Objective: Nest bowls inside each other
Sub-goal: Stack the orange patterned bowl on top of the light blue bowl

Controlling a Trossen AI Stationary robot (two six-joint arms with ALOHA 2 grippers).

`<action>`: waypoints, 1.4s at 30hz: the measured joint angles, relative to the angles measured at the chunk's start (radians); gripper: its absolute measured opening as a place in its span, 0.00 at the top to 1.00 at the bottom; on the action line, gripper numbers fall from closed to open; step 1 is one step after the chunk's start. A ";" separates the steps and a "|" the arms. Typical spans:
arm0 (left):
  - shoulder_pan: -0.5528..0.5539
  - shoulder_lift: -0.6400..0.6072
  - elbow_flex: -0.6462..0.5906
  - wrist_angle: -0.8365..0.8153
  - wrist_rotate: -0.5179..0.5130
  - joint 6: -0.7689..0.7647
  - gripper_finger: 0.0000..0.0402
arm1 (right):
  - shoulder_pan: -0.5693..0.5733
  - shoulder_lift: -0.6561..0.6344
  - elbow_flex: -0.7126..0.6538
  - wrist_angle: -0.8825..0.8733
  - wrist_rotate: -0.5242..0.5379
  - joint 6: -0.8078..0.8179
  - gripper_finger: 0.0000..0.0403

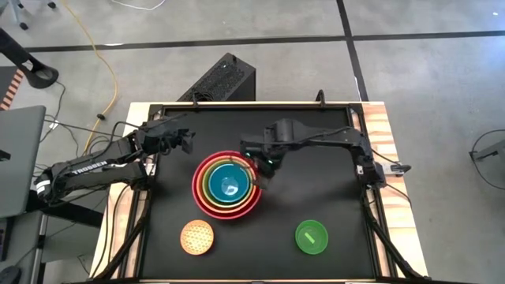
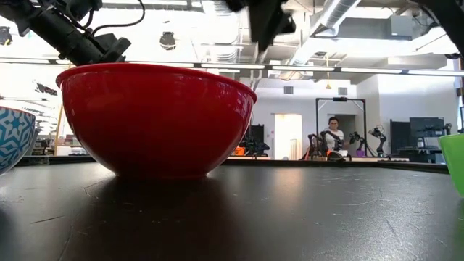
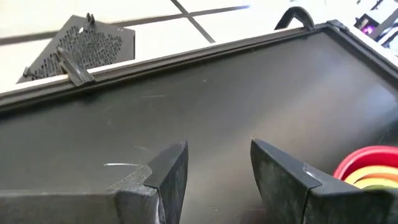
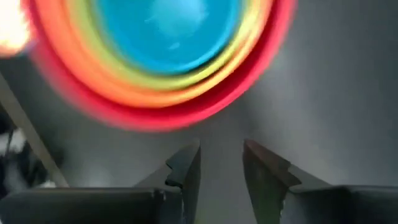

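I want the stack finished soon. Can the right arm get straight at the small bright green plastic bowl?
Probably yes. The small bright green plastic bowl stands alone on the black table, nothing over it; the right gripper, empty, hangs beside the nested stack.

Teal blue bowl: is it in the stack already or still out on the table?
In. The teal blue bowl sits innermost within the lime-yellow, orange and red bowls, upright.

Grey concrete floor with dark seam lines; yellow cable; white ceiling ducts; seated person far behind.
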 joint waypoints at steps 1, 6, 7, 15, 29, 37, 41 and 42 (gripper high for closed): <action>0.000 0.000 0.000 0.000 0.000 -0.015 0.59 | 0.020 -0.010 -0.004 -0.003 -0.021 -0.037 0.67; 0.000 0.000 0.000 -0.001 -0.012 -0.096 0.59 | 0.118 -0.111 -0.101 0.007 -0.024 -0.101 0.70; 0.000 0.000 0.000 -0.003 -0.026 -0.105 0.59 | 0.134 -0.134 -0.131 -0.002 -0.014 -0.093 0.70; 0.000 0.000 0.000 -0.008 -0.133 -0.229 0.59 | 0.237 -0.394 -0.534 0.202 0.039 -0.022 0.70; 0.000 0.000 0.000 -0.008 -0.055 -0.247 0.59 | 0.254 -0.506 -0.812 0.633 -0.010 0.208 0.70; 0.000 -0.007 0.000 -0.007 0.345 -0.116 0.59 | 0.243 -0.412 -0.813 0.740 -0.010 0.421 0.69; -0.018 -0.040 -0.001 0.056 0.709 -0.058 0.59 | 0.239 -0.360 -0.813 0.813 -0.010 0.537 0.69; -0.030 -0.055 -0.001 0.081 0.777 -0.056 0.59 | 0.239 -0.348 -0.813 0.838 -0.010 0.561 0.69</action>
